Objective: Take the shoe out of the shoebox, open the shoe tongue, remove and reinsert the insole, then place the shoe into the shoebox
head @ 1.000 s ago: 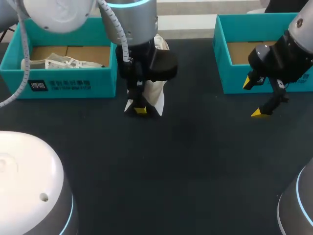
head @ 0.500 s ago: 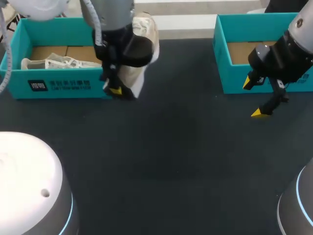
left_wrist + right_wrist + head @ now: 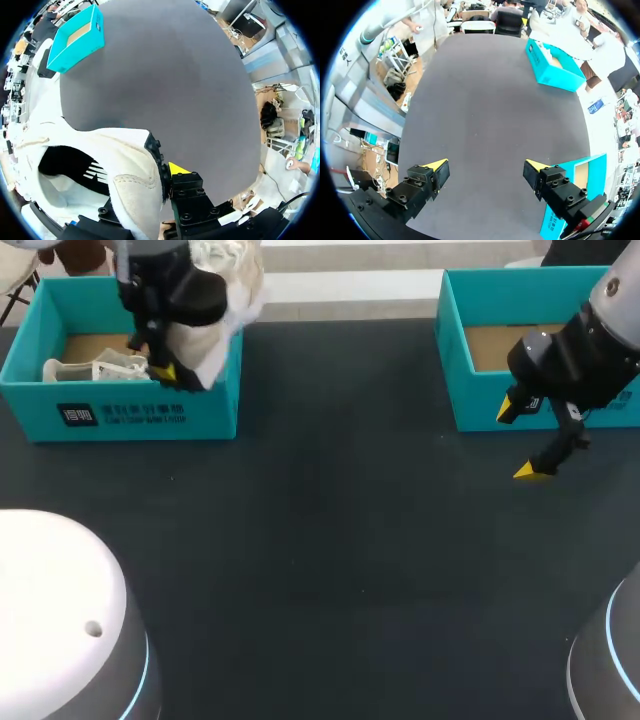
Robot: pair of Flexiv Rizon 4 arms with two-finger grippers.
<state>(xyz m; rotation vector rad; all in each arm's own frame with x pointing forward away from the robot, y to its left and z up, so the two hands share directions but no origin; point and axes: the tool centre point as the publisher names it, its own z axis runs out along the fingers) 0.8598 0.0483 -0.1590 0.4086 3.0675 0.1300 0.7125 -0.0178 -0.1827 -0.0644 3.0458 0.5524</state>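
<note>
Left claw point(image 3: 165, 372), in the head view, is clamped on the white shoe point(image 3: 228, 285), which hangs from it over the right end of the left shoebox point(image 3: 120, 415). A second shoe point(image 3: 95, 368) lies in that box just beside and below the claw. Right claw point(image 3: 518, 440) hangs with fingers apart, holding nothing, just in front of the right shoebox point(image 3: 475, 405).

In the left wrist view, the left claw point(image 3: 150, 185) grips the shoe point(image 3: 90, 165) at its heel collar. One yellow tip shows outside and its partner is hidden by the shoe. The dark table point(image 3: 165, 75) stretches ahead to the right shoebox point(image 3: 77, 37).

In the right wrist view, the right claw point(image 3: 487, 167) is spread wide over bare table, with the right shoebox point(image 3: 549, 222) beside one finger and the left shoebox point(image 3: 552, 67) far ahead.

The step looks like setting the shoe down. It would go best lowered sole first, clear of the box wall and the second shoe, and let go only once it rests.
</note>
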